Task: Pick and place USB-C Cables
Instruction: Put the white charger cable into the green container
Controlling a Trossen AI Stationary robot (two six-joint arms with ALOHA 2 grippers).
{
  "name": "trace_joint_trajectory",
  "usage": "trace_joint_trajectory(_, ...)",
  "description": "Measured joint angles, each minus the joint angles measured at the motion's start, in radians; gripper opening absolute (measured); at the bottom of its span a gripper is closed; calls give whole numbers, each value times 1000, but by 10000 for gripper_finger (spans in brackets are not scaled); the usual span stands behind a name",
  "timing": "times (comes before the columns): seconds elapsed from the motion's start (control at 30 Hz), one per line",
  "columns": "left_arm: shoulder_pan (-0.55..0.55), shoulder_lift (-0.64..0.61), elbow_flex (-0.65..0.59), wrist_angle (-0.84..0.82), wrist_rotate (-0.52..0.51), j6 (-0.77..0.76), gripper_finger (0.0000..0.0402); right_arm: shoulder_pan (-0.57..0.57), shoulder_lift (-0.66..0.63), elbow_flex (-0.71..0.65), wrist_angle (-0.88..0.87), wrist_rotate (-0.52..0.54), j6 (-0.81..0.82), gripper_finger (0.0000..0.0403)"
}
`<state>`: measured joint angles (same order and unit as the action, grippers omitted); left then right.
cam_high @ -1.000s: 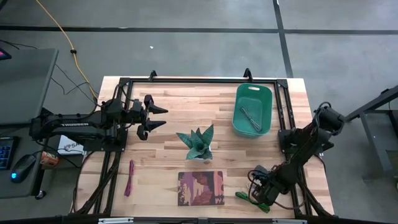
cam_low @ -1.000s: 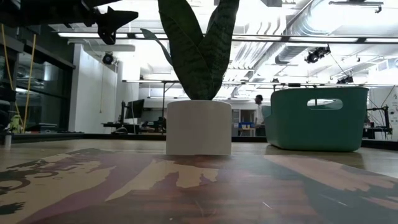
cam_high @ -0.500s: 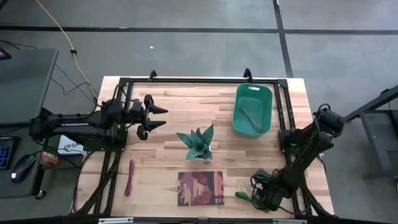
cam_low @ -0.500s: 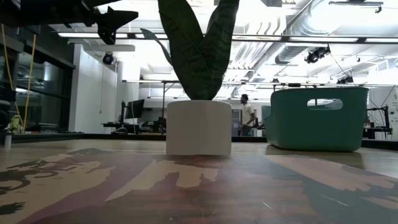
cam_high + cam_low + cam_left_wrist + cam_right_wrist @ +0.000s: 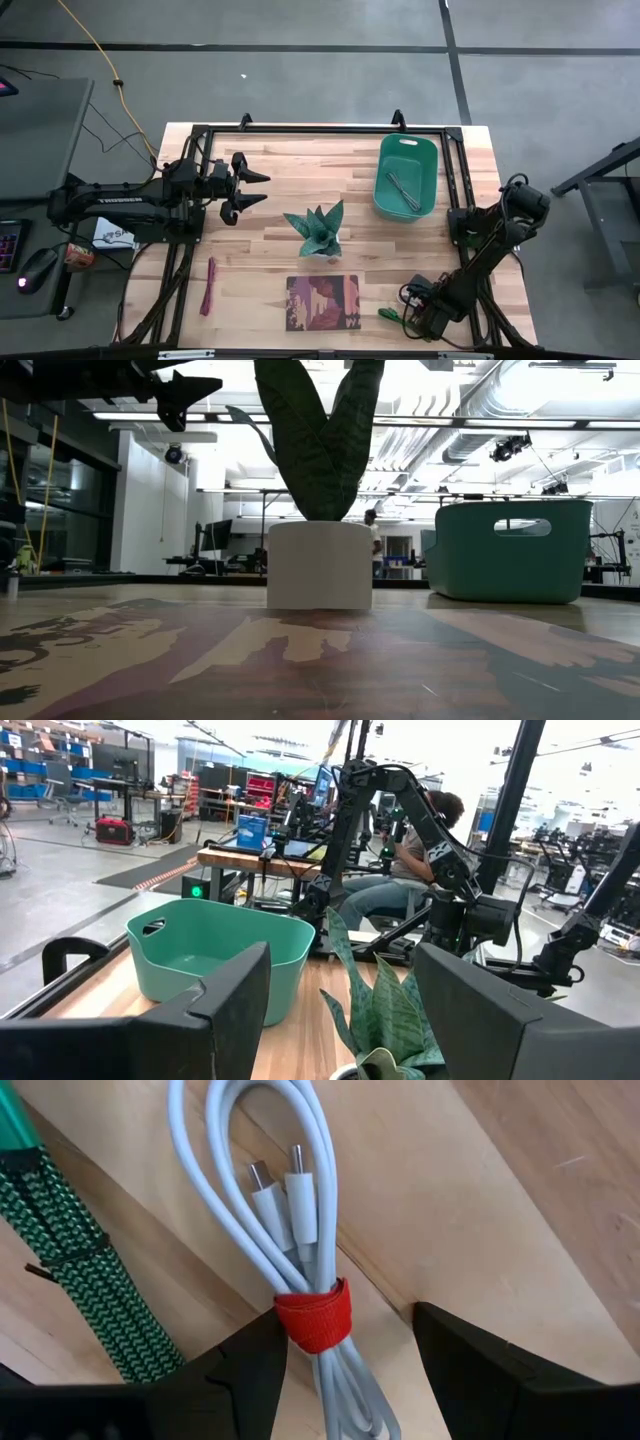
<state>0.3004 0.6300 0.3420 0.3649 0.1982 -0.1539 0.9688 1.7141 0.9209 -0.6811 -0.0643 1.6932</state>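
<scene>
**Right claw low over the white cable at the near edge**

I've got the right claw down at the near right corner of the tabletop, and my right wrist view is full of cable. The white cable with the red tie lies flat on the wood, its two metal plugs side by side inside the loop. The claw's two dark fingers are spread, one on each side of the bundle right by the red tie; I see a gap between the right finger and the cable, so nothing is pinched.

Just beside the white one lies the green braided cable, apart from it, with bare wood between them. From above I can make out the green cable as a green scrap right next to the claw, near the reddish-brown book.

The dark red cable lies stretched out on the near left of the tabletop, well apart from everything else. The grey-silver cable sits inside the teal bin at the far right.

My left claw hangs above the far left of the tabletop, fingers spread and empty, pointing towards the teal paper plant in the middle.
</scene>
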Motion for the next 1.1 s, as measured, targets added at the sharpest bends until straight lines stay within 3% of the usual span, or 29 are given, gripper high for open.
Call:
trace_joint_trajectory(0.5,0,0,0,-2,0,-30,229,1,2,-2,-6,6,8,207)
trace_joint_trajectory(0.63,0,0,0,-3,0,-27,229,-3,3,-3,-30,3,11,159)
trace_joint_trajectory(0.83,0,0,0,-2,0,-21,229,-20,3,-4,-43,-13,-39,23)
trace_joint_trajectory(1.0,0,0,0,-2,0,-10,229,-20,2,4,-55,-23,-50,28)
trace_joint_trajectory(1.1,0,0,0,-1,0,-8,229,-20,2,17,-73,-19,-67,12)
